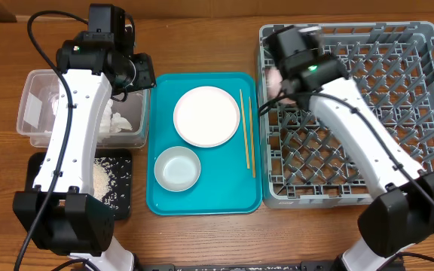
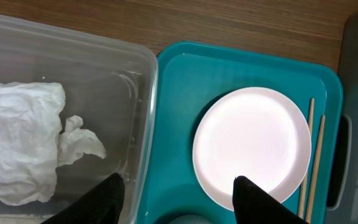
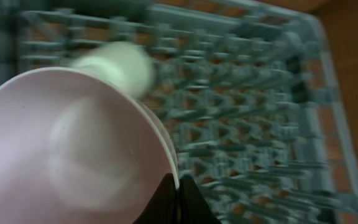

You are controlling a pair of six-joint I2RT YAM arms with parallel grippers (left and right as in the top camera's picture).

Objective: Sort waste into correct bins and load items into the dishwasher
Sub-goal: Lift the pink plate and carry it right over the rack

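At the table's far left sits the clear tub (image 1: 38,105), white label on its left wall. The crumpled white napkin (image 2: 18,142) lies inside it. Foil or red scraps not made out.

Just below the tub: black tray (image 1: 123,197), loose white rice (image 1: 102,181) scattered in it, partly under the left arm.

Left end effector (image 2: 178,198): fingers apart, nothing between them. It hangs over the seam between tub and teal tray (image 1: 164,205), one fingertip above the tub's right wall, the other above the plate's near edge.

On the teal tray:
- round pinkish-white plate (image 1: 206,116), upper middle, flat
- pale grey-blue bowl (image 1: 177,168), lower left, upright, just apart from the plate
- two chopsticks (image 1: 246,137), side by side along the right edge, near the plate but not touching

Right of the tray, close alongside: grey dish rack (image 1: 428,113), lattice base with pegs.

Right end effector (image 3: 176,198): fingers pinched together on the rim of the pink cup (image 3: 73,146), held over the rack's upper-left corner. View blurred. Beyond the pink cup, a small cream cup (image 3: 122,66) shows over the rack; whether it rests on the pegs cannot be told.
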